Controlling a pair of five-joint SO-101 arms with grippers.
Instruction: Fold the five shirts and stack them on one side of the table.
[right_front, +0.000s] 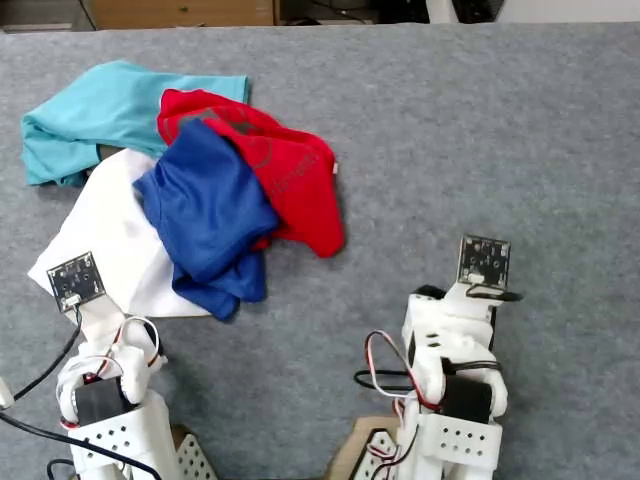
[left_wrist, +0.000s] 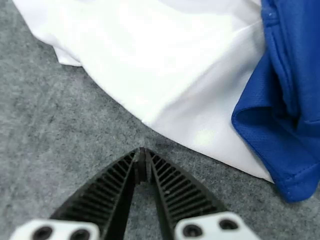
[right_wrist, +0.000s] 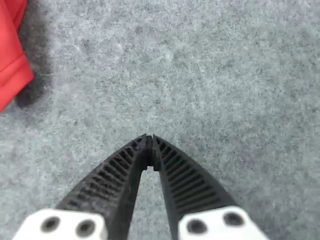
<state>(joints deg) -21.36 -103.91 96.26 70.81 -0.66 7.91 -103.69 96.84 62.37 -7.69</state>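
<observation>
Shirts lie in a loose pile at the left of the grey table: a light blue shirt (right_front: 100, 110) at the back, a red shirt (right_front: 285, 170) beside it, a dark blue shirt (right_front: 205, 210) crumpled on top, and a white shirt (right_front: 115, 240) underneath at the front. My left gripper (left_wrist: 143, 152) is shut and empty, hovering over felt just short of the white shirt's (left_wrist: 165, 65) edge, with the dark blue shirt (left_wrist: 285, 100) nearby. My right gripper (right_wrist: 149, 139) is shut and empty over bare felt, with the red shirt's (right_wrist: 12, 50) corner off to one side.
The grey felt table (right_front: 480, 130) is bare across its right half and back right. The left arm's base (right_front: 105, 410) and the right arm's base (right_front: 450, 390) stand at the front edge. Wooden furniture (right_front: 180, 12) shows beyond the table's far edge.
</observation>
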